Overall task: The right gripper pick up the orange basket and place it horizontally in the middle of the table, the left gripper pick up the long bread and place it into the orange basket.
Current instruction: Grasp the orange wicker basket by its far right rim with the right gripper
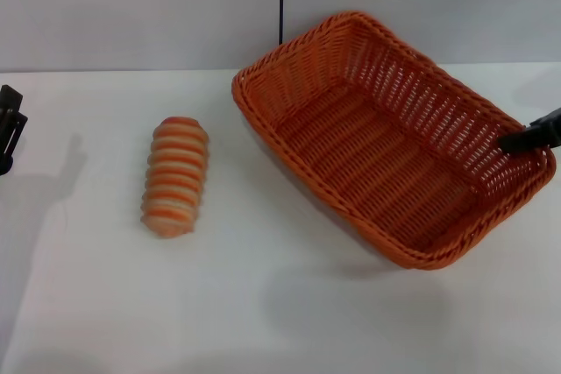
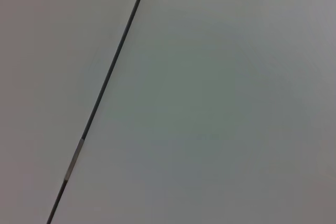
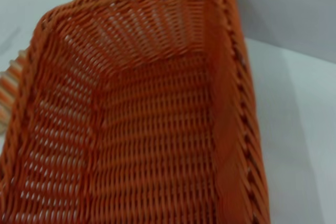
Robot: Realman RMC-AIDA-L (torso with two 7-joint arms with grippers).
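- Wickerwork fills the right half of the head view: the orange basket (image 1: pixel 377 142) is a large rectangular tray of woven strands with sloping, open-lattice walls and a thick braided rim, set at a slant so that one corner points to the upper middle of the frame and its long side runs down toward the lower right
- Its near lower edge seems raised off the table (image 1: pixel 263 304), with a soft shadow beneath it
- The right gripper (image 1: pixel 533 136), matte black and angular, enters from the right edge of the frame and meets the basket's rim at its right-hand corner, one dark finger lying over the inner wall; whether its jaws are clamped on the rim I cannot tell
- The right wrist view looks straight into the basket (image 3: pixel 157 129), showing tight crosswise ribs on the floor, looser gaps in the walls and a twisted rope-like rim
- The long bread (image 1: pixel 175 177) lies flat on the smooth white table left of centre, well apart from the basket, an oblong loaf with rounded ends and crosswise ridges striped orange-brown and cream; a sliver of it (image 3: pixel 9 85) shows past the basket's wall
- The left gripper (image 1: pixel 10 129) shows only as a black piece at the left edge of the head view, apart from the bread; its jaw state cannot be told
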